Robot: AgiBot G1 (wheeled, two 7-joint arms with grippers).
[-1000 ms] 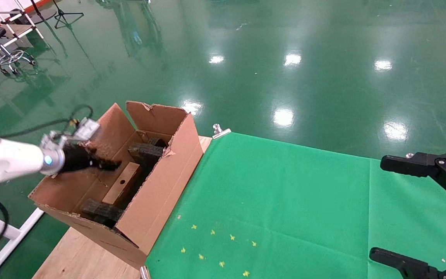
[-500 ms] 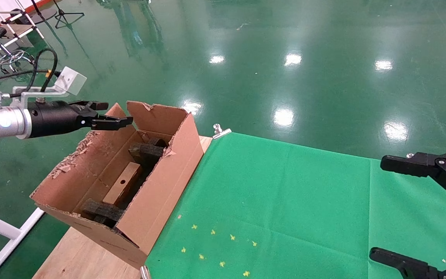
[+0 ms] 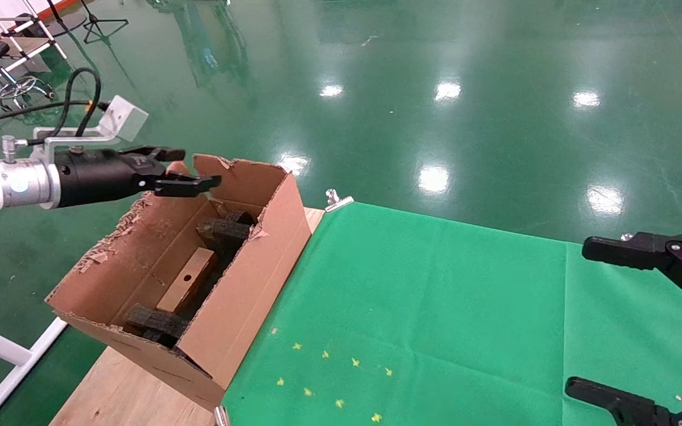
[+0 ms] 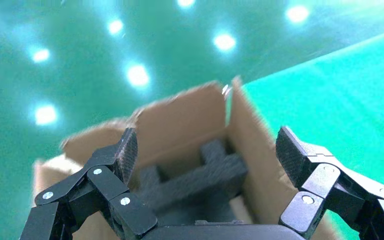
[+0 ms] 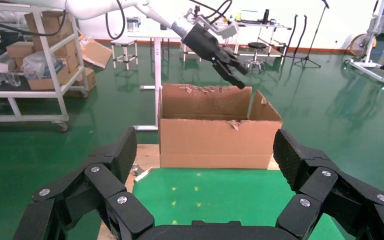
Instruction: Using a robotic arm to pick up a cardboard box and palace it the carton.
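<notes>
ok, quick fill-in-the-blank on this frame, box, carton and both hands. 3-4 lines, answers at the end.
1. The small cardboard box lies ____ the carton.
2. The left hand, above the carton's far flap, holds ____.
3. The padding blocks in the carton are ____ in colour.
4. The right hand hangs over the ____ cloth, fingers apart.

Missing words: inside; nothing; black; green
</notes>
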